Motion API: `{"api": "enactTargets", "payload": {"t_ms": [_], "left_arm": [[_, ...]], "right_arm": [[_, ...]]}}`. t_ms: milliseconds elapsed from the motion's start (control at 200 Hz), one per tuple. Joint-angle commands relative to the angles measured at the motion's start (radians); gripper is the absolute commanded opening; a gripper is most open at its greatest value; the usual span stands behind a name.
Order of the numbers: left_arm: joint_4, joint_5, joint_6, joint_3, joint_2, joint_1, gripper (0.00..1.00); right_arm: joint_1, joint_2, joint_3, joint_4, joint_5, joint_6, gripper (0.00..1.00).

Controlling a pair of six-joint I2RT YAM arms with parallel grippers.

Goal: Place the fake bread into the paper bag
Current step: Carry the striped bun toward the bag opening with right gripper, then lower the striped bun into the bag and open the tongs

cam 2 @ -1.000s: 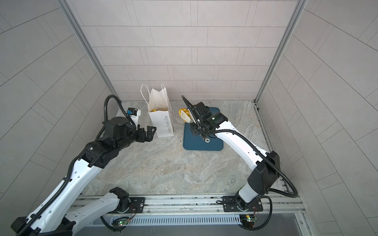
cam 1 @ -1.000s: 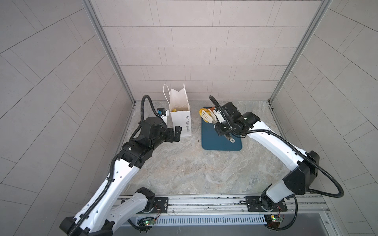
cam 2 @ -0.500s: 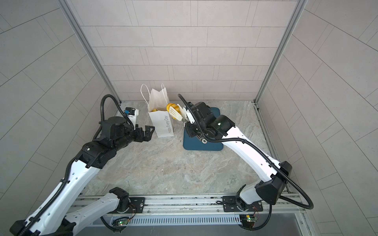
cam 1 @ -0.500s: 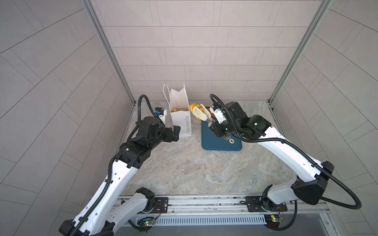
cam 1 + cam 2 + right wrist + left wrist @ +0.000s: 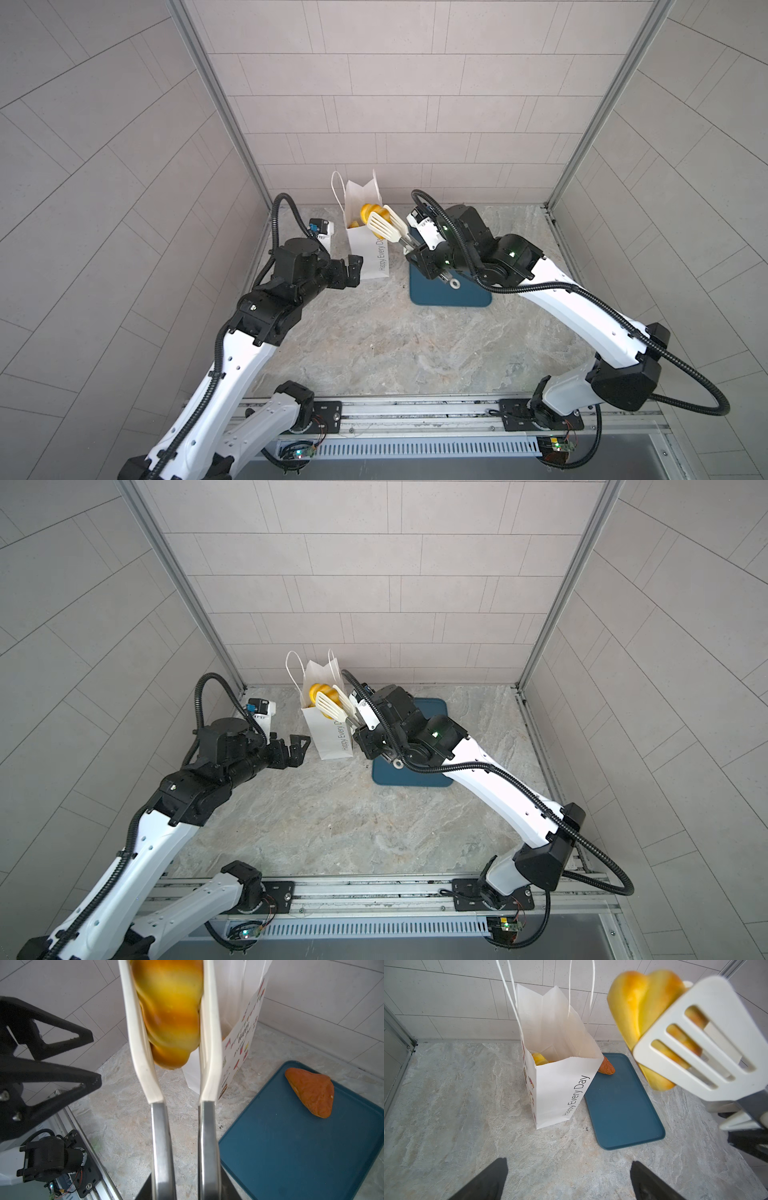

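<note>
Tongs (image 5: 384,226) now bring the roll (image 5: 370,210) left off the tray (image 5: 449,297) to the bag (image 5: 370,257); right claw (image 5: 426,259) clenches the tongs, left claw (image 5: 351,270) hangs released; centre over the mouth before loosening

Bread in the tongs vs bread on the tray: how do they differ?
Colour: the tonged roll is golden-yellow with brown stripes; the tray piece is orange-brown. Shape: the roll is lobed, the tray piece a triangle. State: the roll is clamped in the white tongs, airborne; the tray piece lies on the teal tray. Both: unbagged toy bread.
</note>
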Motion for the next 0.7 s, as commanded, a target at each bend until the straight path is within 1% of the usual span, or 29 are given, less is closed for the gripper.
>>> {"api": "enactTargets", "payload": {"t_ms": [0, 380, 696], "left_arm": [[-0.008, 0.004, -0.008, 0.0, -0.018, 0.009, 1.0], [-0.018, 0.003, -0.006, -0.015, -0.037, 0.017, 1.0], [0.014, 0.043, -0.019, -0.042, -0.032, 0.028, 1.0]], "right_arm": [[0.004, 0.039, 0.071, 0.059, -0.009, -0.012, 0.36], [-0.015, 0.23, 0.271, -0.004, 0.042, -0.028, 0.36], [-0.044, 0.357, 0.392, -0.058, 0.07, -0.02, 0.37]]}}
